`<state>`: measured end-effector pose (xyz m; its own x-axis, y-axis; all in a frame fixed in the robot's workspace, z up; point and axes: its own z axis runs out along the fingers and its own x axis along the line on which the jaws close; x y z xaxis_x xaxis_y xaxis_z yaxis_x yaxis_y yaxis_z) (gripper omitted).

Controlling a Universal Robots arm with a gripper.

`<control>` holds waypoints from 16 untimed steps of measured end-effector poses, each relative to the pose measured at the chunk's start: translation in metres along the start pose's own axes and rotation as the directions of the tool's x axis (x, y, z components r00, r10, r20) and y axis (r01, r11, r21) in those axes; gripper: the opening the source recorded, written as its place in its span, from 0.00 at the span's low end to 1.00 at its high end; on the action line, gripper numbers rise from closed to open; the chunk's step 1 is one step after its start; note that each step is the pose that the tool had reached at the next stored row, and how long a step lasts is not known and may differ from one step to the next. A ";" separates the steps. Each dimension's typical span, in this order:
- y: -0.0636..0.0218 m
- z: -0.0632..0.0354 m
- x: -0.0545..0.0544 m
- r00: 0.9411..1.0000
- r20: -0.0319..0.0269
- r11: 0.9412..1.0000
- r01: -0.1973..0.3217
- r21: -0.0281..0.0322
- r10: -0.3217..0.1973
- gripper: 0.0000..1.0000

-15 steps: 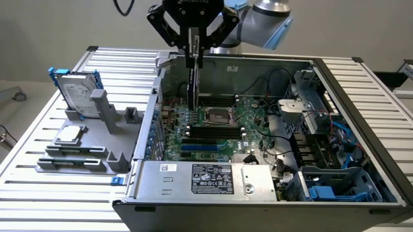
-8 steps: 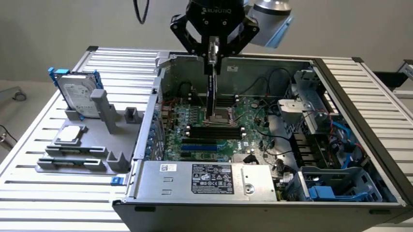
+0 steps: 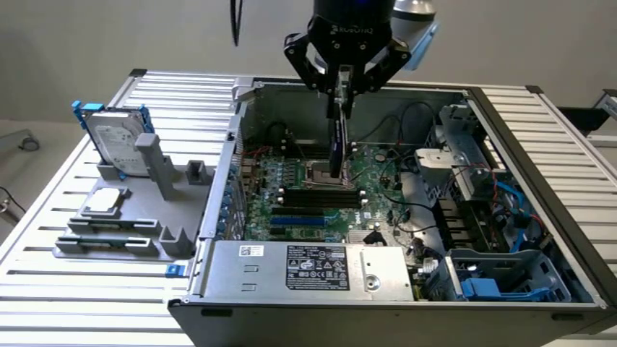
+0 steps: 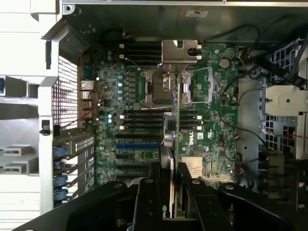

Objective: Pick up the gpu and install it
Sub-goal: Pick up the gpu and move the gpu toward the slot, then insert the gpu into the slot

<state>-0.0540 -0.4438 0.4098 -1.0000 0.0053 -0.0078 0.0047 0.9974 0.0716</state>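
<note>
Claw (image 3: 343,90) (image 4: 173,185): clenched on the top edge of the graphics card, pointing straight down over the open computer case (image 3: 207,217).
Graphics card (image 3: 337,141) (image 4: 177,130): held on edge, hanging upright above the middle of the motherboard (image 3: 308,210) (image 4: 207,125); whether its lower edge touches the board cannot be told.
Card bracket (image 4: 180,50): silver end, over the processor socket in the wrist view.
Hard drive (image 3: 121,148): upright in a gray stand (image 3: 126,217) on the table (image 3: 540,123), at the exterior view's left, well apart from the claw.
</note>
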 end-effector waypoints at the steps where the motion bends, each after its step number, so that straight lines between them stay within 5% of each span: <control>1: 0.0013 0.0008 -0.001 1.000 -0.004 1.000 0.000 0.000 0.000 0.26; 6: 0.0041 0.0037 -0.002 1.000 -0.025 1.000 -0.002 0.000 0.002 0.26; 16: 0.0041 0.0037 -0.002 1.000 -0.025 1.000 -0.002 0.000 0.002 0.26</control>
<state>-0.0518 -0.4395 0.4064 -0.9998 0.0053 0.0172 0.0065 0.9974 0.0719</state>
